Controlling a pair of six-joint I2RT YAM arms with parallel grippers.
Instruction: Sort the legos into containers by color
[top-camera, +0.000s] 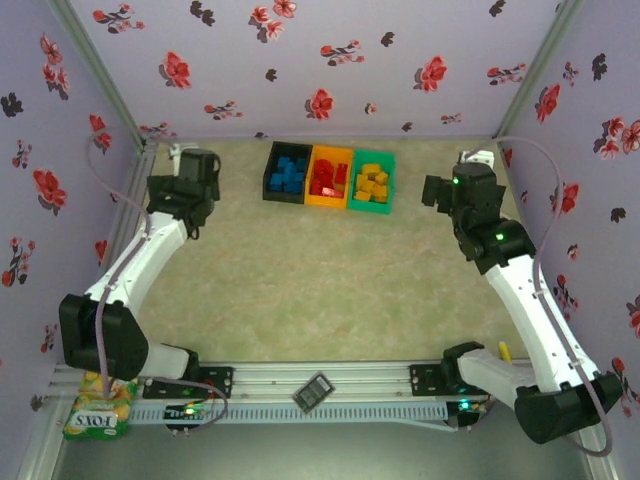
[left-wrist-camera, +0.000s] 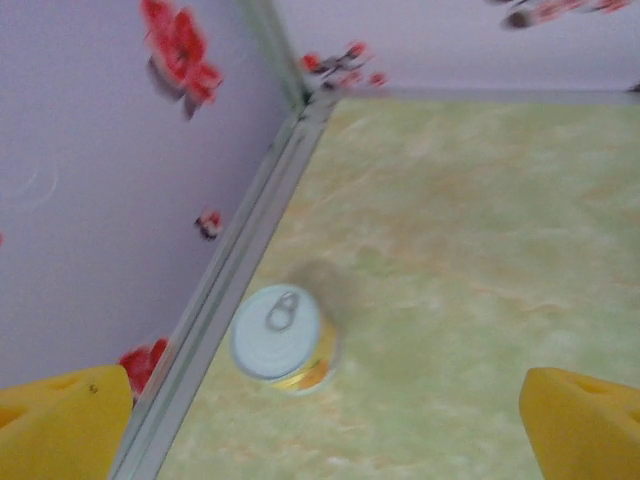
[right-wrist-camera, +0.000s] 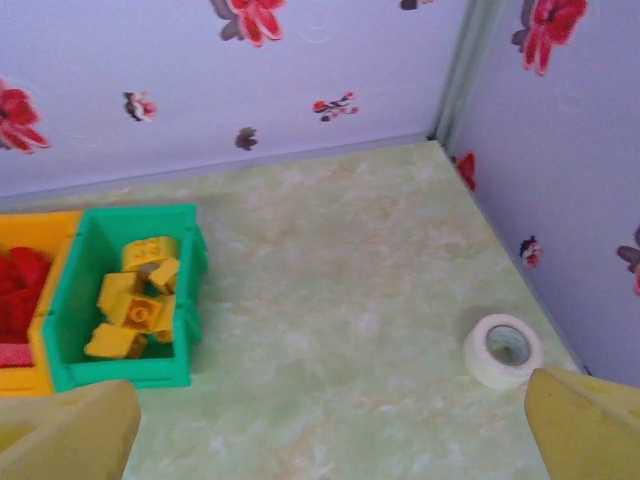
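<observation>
Three containers stand side by side at the back of the table. The black bin (top-camera: 270, 172) holds blue legos (top-camera: 290, 174), the orange bin (top-camera: 330, 203) holds red legos (top-camera: 328, 178), and the green bin (top-camera: 371, 209) holds yellow legos (top-camera: 371, 186). In the right wrist view the green bin (right-wrist-camera: 130, 214) with its yellow legos (right-wrist-camera: 135, 300) sits at the left, beside the orange bin (right-wrist-camera: 40, 224). My left gripper (left-wrist-camera: 325, 440) is open over bare table near the back left corner. My right gripper (right-wrist-camera: 325, 440) is open, to the right of the green bin, with nothing between its fingers.
A pull-tab can (left-wrist-camera: 285, 338) stands by the left wall rail. A roll of white tape (right-wrist-camera: 503, 350) lies near the right wall. A yellow-green snack packet (top-camera: 97, 405) and a small black item (top-camera: 313, 392) sit by the front rail. Flowered walls close in three sides.
</observation>
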